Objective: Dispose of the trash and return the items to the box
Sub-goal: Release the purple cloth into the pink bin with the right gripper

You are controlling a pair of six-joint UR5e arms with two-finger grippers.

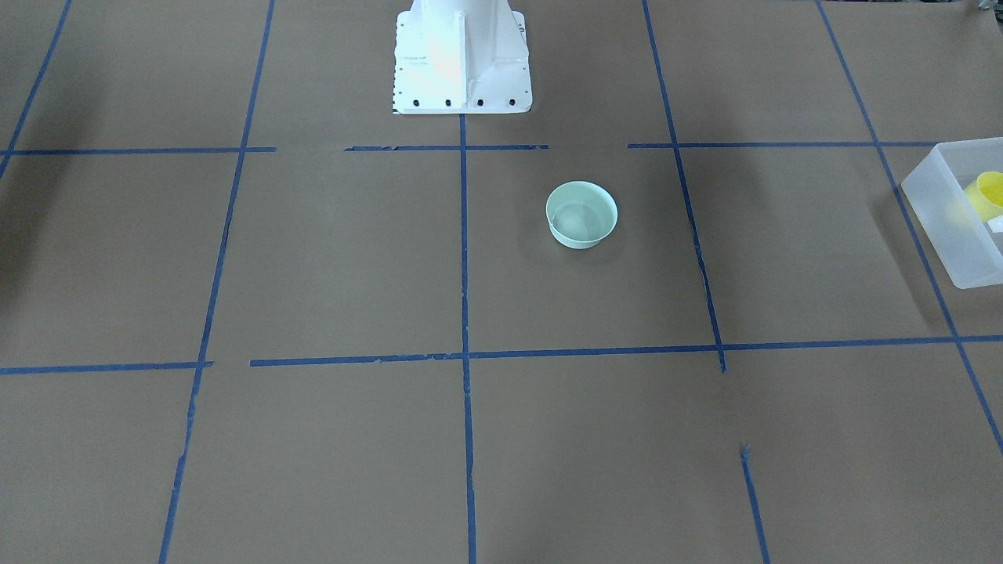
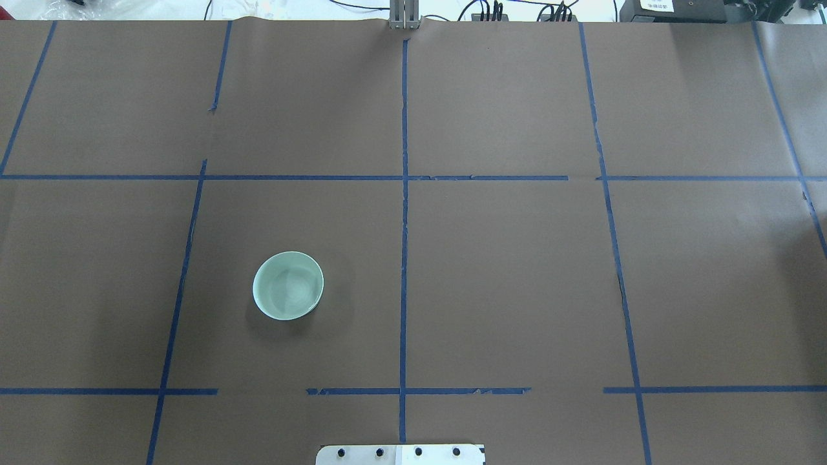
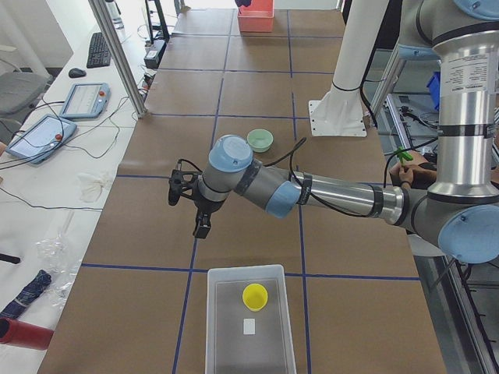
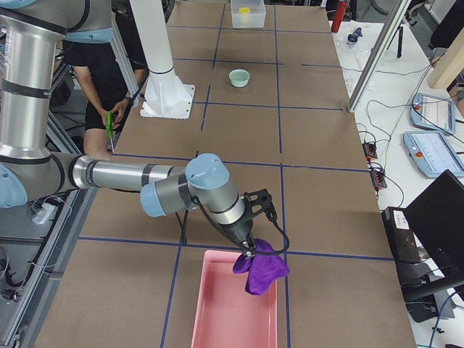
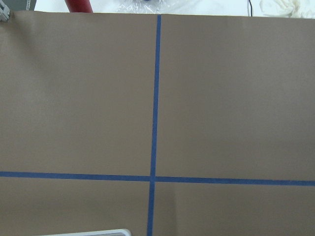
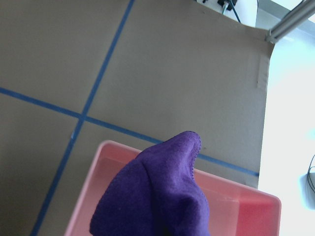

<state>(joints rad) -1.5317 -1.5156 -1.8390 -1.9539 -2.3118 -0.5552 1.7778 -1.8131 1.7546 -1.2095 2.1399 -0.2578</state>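
The mint-green bowl (image 1: 581, 215) stands upright and empty on the brown table, also in the overhead view (image 2: 288, 285). The yellow cup (image 3: 255, 296) sits inside the frosted white box (image 3: 214, 327) at the table's left end, partly seen in the front-facing view (image 1: 989, 192). My left gripper (image 3: 201, 227) hangs over bare table between bowl and box; it is open. My right gripper (image 4: 249, 250) hovers over a pink bin (image 4: 217, 312) with a purple cloth (image 4: 261, 270) hanging from it; its fingers are closed on the cloth. The cloth (image 6: 157, 196) fills the lower middle of the right wrist view above the bin (image 6: 246, 201).
The white arm pedestal (image 1: 462, 59) stands at the table's robot side. A small white piece (image 3: 249, 326) lies in the box beside the cup. A red cylinder (image 3: 23, 333) and tablets (image 3: 82, 100) lie off the table. A person (image 4: 101, 65) sits behind the robot.
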